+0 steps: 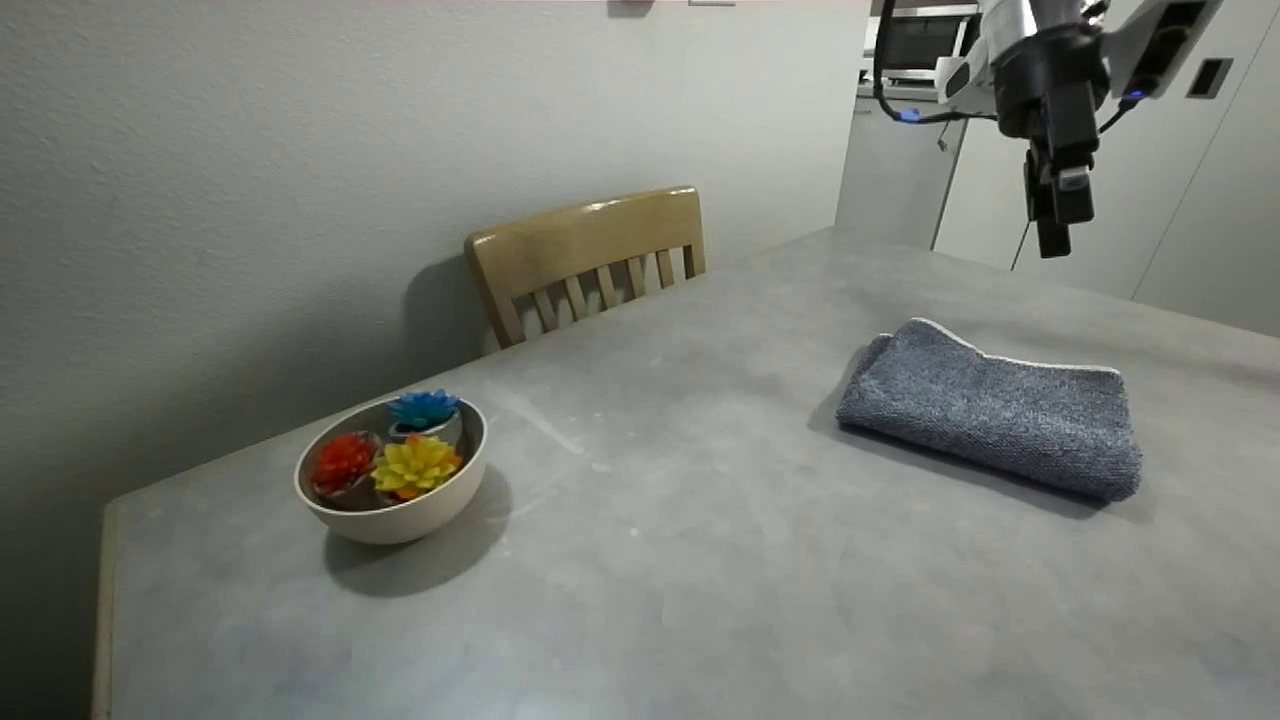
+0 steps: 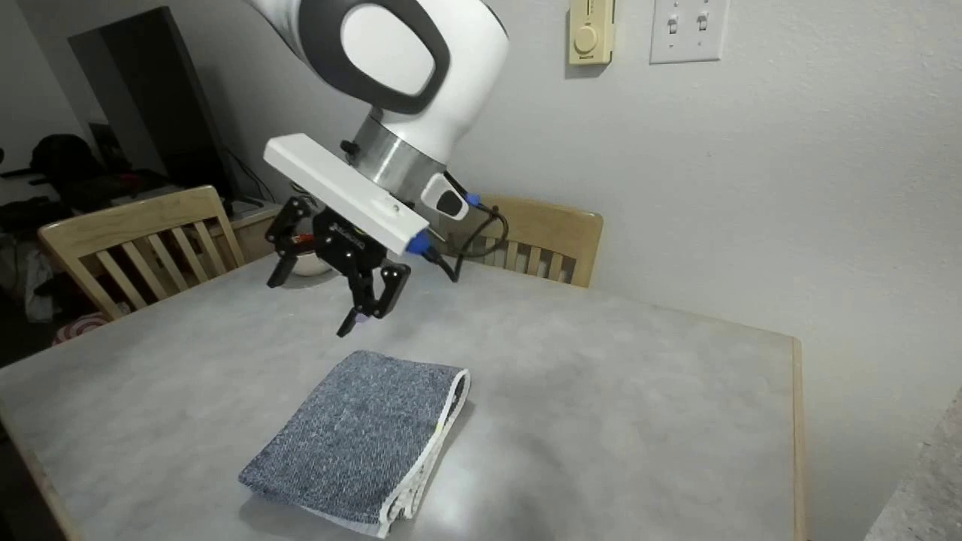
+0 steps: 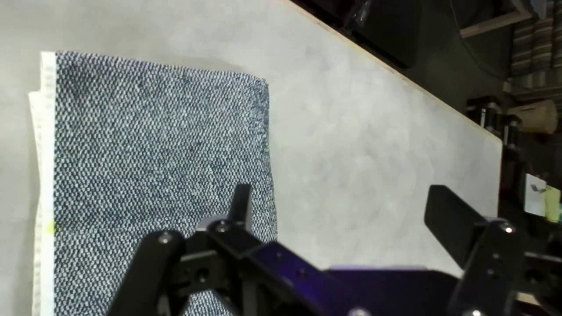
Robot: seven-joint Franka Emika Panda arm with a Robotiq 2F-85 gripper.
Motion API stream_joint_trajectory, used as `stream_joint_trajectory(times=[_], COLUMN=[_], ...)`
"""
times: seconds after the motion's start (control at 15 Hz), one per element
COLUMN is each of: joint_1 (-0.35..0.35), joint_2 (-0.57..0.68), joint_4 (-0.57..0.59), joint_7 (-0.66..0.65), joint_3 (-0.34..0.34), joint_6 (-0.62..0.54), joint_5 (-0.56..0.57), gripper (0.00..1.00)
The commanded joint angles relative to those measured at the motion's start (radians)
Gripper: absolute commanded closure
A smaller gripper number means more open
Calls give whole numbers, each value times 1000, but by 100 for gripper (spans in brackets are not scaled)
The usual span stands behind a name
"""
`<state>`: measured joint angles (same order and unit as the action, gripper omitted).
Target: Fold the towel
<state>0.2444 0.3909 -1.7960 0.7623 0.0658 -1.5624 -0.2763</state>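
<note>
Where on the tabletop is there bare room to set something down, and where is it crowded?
Between the bowl and the towel, the tabletop shows a broad bare patch in an exterior view. Another lies between the towel's white hem and the wood-trimmed table edge. The bowl is crowded with three plants; near the towel, the end effector hangs open overhead.

Towel point(image 2: 361, 436): rough, matt woven cloth. Tabletop point(image 2: 639, 421): smooth, faint sheen. Chair back point(image 1: 590, 235): glossy wood. Wall point(image 1: 250, 150): rough.
</note>
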Motion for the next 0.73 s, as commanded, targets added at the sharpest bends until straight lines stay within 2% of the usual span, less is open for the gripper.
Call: stream_joint_trajectory(times=[0.0,0.2,0.33,0.4,0.67], joint_1=[-82,-128,-150,-142,-161], joint_2=[-199,-278,-308,-258,-287], joint_4=[-202,-264,-288,-227,-260], joint_7=[-147,-196,-170,-181,-181], joint_3=[-6,-28,-41,-28,-36], joint_6=[-98,-92,-63,-49,-49], joint_5=[89,115,107,94,94], gripper=[0,0,0,0,0])
